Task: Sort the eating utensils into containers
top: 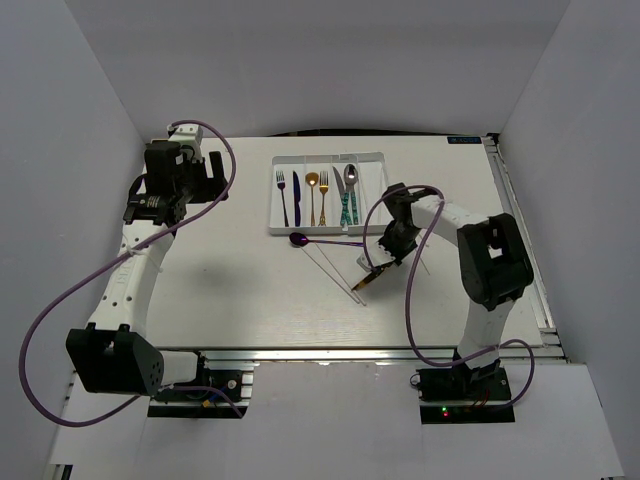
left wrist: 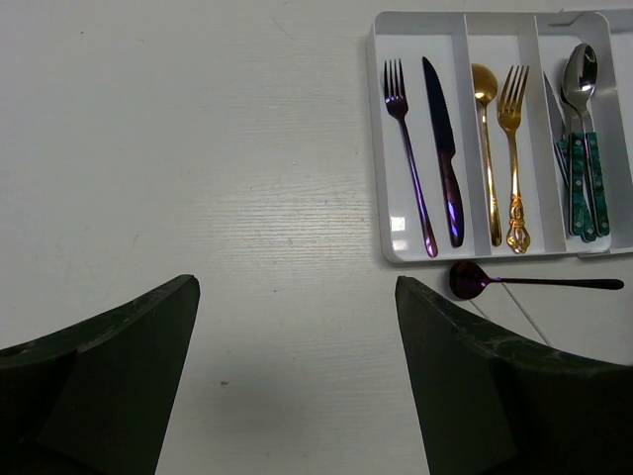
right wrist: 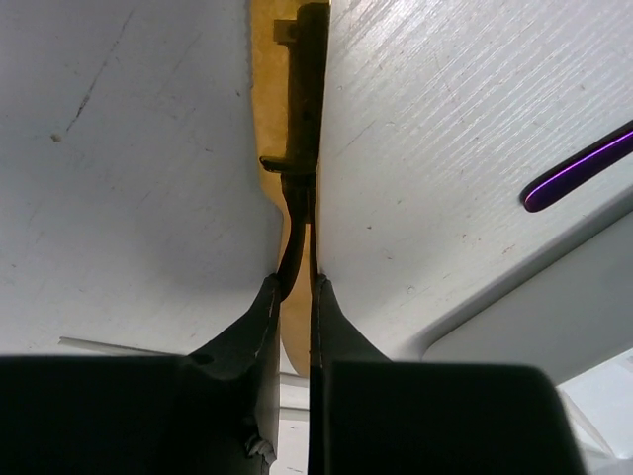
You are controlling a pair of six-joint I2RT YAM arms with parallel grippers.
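The white tray (top: 273, 205) at the back centre holds a purple fork (top: 282, 193), a purple knife (top: 297, 195), a gold spoon (top: 312, 193), a gold fork (top: 324, 193) and teal-handled silver pieces (top: 349, 196). The tray (left wrist: 379, 148) also shows in the left wrist view. A purple spoon (top: 300, 239) lies on the table just in front of the tray. Thin white chopsticks (top: 335, 266) lie near it. My right gripper (top: 385, 262) is shut on a gold utensil (right wrist: 262, 119), held edge-on between the fingers (right wrist: 295, 282) and tilted down toward the table. My left gripper (left wrist: 297, 297) is open and empty, left of the tray.
White walls enclose the table on the left, back and right. The purple spoon's handle (right wrist: 579, 168) shows at the right in the right wrist view. A purple cable (top: 415, 290) loops off the right arm over the table.
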